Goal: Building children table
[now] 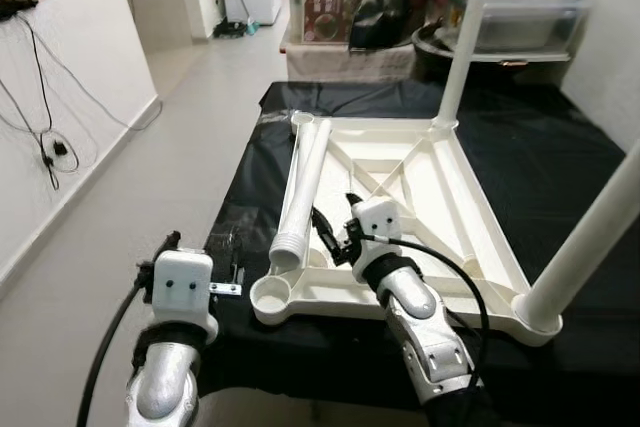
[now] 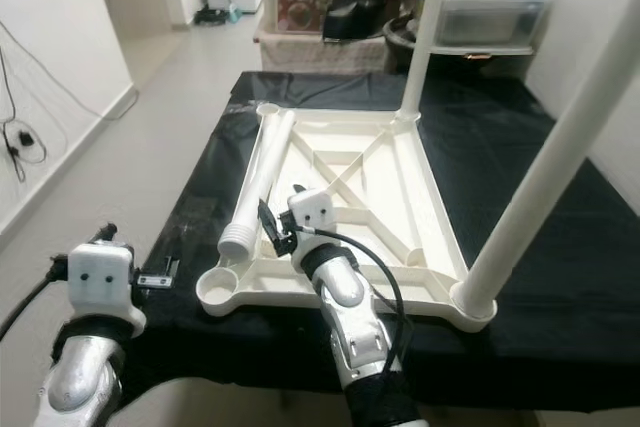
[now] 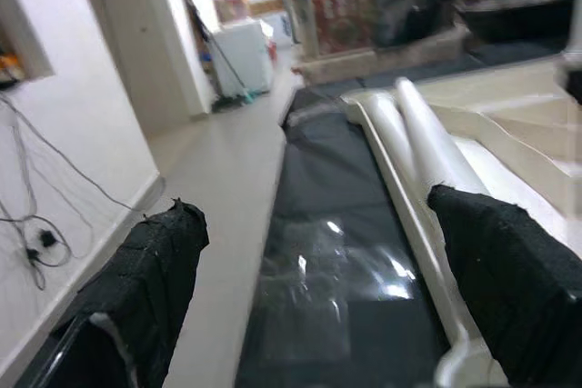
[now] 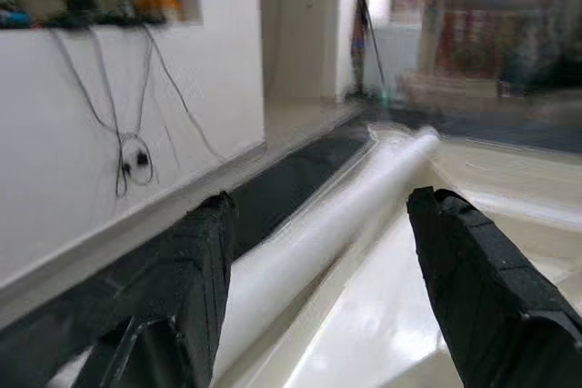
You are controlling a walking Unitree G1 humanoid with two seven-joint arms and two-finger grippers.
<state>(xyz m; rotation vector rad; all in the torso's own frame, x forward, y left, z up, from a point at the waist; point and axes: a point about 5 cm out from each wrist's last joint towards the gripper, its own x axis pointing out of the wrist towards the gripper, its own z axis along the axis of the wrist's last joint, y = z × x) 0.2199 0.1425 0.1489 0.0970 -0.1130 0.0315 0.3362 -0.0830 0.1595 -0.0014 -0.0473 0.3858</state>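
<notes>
Upturned white plastic table top [image 1: 400,197] lies on a black sheet [image 1: 560,177] on a table, ribbed underside up. Two legs stand fitted in their corner sockets: one at the far corner [image 1: 468,27], one at the near right corner [image 1: 590,237]. A loose white leg [image 1: 302,187] lies along the top's left edge.

Right gripper [image 1: 330,232] hovers over the near left part of the top, fingers spread. The loose leg's ribbed end lies just to its left; the empty corner socket [image 1: 270,294] sits just nearer the robot than it. The right wrist view shows the leg running away between the two black fingers [image 4: 473,261], not touching either — the head views cannot confirm that gap.

Left gripper [image 3: 318,288] is held left of the top, over the sheet's edge, fingers spread and empty. Its wrist view shows a shiny patch on the sheet ahead of it, with the loose leg beyond its right-hand finger.
</notes>
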